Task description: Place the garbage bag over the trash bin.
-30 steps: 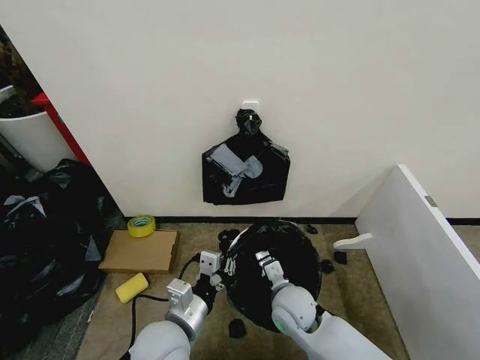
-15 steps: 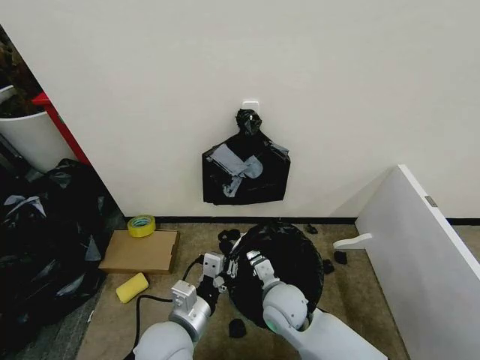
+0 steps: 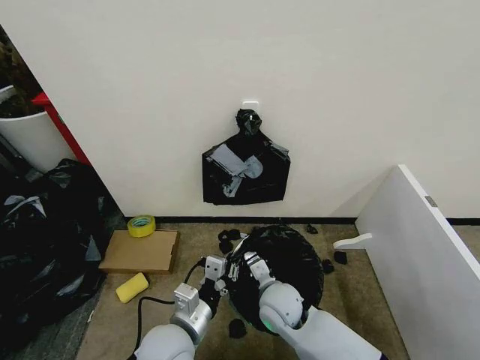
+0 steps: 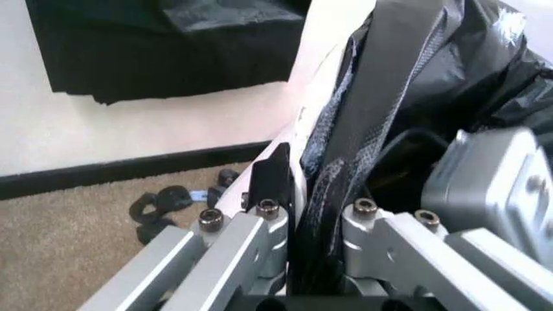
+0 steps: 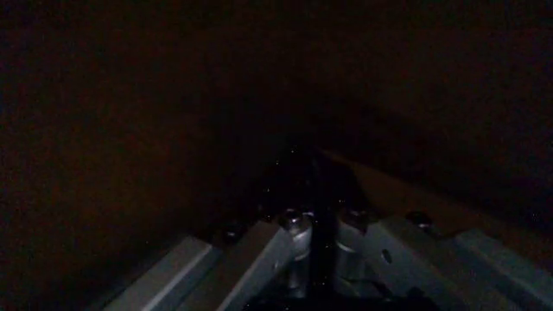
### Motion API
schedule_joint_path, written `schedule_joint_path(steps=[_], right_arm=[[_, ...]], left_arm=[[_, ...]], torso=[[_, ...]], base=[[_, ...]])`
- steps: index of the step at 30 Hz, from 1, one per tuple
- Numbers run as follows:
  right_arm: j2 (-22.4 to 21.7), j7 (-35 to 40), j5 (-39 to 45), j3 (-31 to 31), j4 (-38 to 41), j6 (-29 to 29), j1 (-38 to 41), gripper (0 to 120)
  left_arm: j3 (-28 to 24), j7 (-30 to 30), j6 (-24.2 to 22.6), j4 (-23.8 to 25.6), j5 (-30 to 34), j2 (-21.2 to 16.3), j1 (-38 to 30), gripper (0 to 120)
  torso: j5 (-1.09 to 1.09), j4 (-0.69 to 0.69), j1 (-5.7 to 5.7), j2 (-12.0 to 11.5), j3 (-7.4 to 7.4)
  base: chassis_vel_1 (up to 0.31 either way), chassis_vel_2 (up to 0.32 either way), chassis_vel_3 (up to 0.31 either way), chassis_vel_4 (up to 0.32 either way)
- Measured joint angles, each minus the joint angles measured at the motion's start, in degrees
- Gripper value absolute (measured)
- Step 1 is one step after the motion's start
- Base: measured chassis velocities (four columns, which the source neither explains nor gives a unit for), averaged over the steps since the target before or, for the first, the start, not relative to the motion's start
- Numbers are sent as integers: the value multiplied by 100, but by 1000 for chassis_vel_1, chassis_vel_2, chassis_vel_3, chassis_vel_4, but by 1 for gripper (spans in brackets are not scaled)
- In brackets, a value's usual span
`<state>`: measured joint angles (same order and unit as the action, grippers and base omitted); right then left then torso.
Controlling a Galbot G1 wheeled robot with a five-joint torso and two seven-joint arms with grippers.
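From the head view, the trash bin [image 3: 238,241] stands on the brown floor close to the wall. Just a thin slice of its pale rim peeks out on the left side. The garbage bag [image 3: 289,262] covers the rest of it and lines the bin, with its mouth facing up. The bin stands up tall. To the right is a white board [image 3: 420,247] leaning across the floor, so there is little room on that side. To the left lie a flat cardboard box [image 3: 140,250], a yellow sponge [image 3: 132,287] and a roll of tape [image 3: 141,225]. Big black sacks [image 3: 45,240] fill the far left. Small black scraps lie around the bin. Another black bag bundle [image 3: 246,169] hangs on the wall above. The left gripper [image 3: 222,271] is at the left edge of the bin. The right gripper [image 3: 250,264] sits just beside it, reaching down inside the bag.

From the left wrist view, the left gripper [image 4: 304,217] is closed tight on a fold of the garbage bag [image 4: 363,129]. The pale bin rim [image 4: 324,39] is next to it.

From the right wrist view, all is very dark. The right gripper [image 5: 315,223] has its fingers close together, with a dark strip between them. I cannot tell what it is.
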<state>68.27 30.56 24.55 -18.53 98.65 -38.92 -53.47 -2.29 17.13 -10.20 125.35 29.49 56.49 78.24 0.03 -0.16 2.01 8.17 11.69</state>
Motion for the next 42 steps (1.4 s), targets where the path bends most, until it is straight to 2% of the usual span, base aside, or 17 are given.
schedule_joint_path(steps=[5,11,16,23,26,28,30,32,34,37,38,42], right_arm=[[11,87,84,-208,104,-122,-21,0],[140,87,-3,-210,-14,12,92,0],[19,97,111,-212,19,27,132,0],[-124,-17,556,-141,786,54,-177,0],[-226,-85,518,-84,1061,71,-301,10],[-315,-161,422,47,1325,102,-438,22],[-357,-204,428,103,1449,131,-485,25],[-464,-395,351,210,1658,248,-572,32],[-677,-801,160,482,2055,413,-746,43],[-918,-1007,161,812,2448,390,-1034,54],[-918,-1007,161,812,2448,390,-1034,54],[-1402,-1376,-40,1799,3006,683,-1881,72]], left_arm=[[6,-1,-1,2,-1,-1,12,5],[13,0,-1,10,-21,-2,73,5],[43,-8,-1,32,-22,-23,111,5],[100,129,-92,-88,267,81,11,5],[153,201,-198,-120,432,110,-34,5],[178,247,-248,-197,485,119,-60,5],[184,257,-256,-233,498,126,-72,5],[196,276,-268,-321,518,149,-103,5],[197,346,-310,-487,672,223,-170,5],[214,436,-364,-633,929,312,-250,5],[214,436,-364,-633,929,312,-250,5],[424,551,-403,-827,1373,455,-329,5]], torso=[[0,0,0,0,0],[0,2,0,0,0],[-1,0,0,0,0],[0,1,0,0,0],[1,0,0,0,0],[1,1,0,0,0],[1,0,0,0,0],[2,1,0,0,0],[1,1,0,0,0],[2,2,0,0,0],[2,2,0,0,0],[0,-2,0,0,0]], base=[[0,0,0,0],[0,0,0,0],[0,0,0,0],[0,0,0,0],[0,0,0,0],[0,0,0,0],[0,0,0,0],[0,0,0,0],[0,0,0,0],[0,0,0,0],[0,0,0,0],[0,0,0,0]])
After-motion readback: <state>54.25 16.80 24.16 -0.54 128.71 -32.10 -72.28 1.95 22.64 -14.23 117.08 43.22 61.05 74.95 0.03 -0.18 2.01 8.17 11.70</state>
